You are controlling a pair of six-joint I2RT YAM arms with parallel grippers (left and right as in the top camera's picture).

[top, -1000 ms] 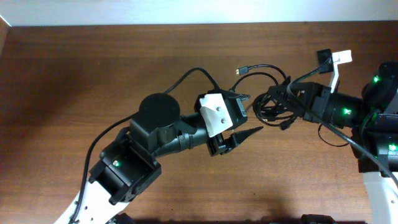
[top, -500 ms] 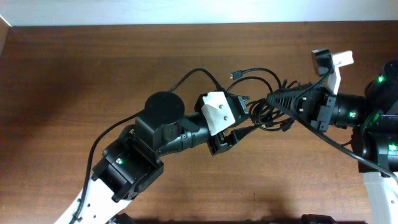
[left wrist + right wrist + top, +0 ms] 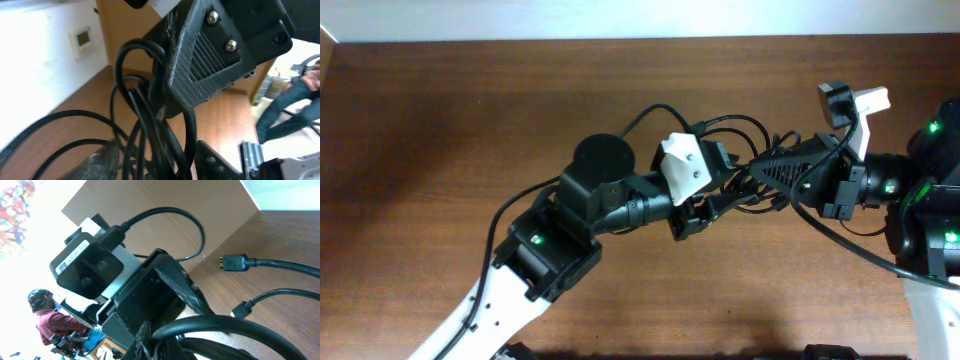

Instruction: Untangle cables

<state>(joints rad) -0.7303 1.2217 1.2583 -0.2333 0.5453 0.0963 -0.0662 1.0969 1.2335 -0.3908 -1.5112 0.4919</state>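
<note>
You're looking at black on brown.
Black cables are showing against the reddish-brown, wood-grained surface; small lights are glowing green.

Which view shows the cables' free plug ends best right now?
Right wrist: two plug ends stand out large against the table. Overhead shows the cables as a small tangle, plugs hard to pick out. Left wrist shows only close, overlapping loops.

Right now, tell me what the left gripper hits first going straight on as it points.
The left gripper meets the tangle of thin black cables at once, likely between its open jaws; just behind sits the shut right gripper holding it. Depth is uncertain.
</note>
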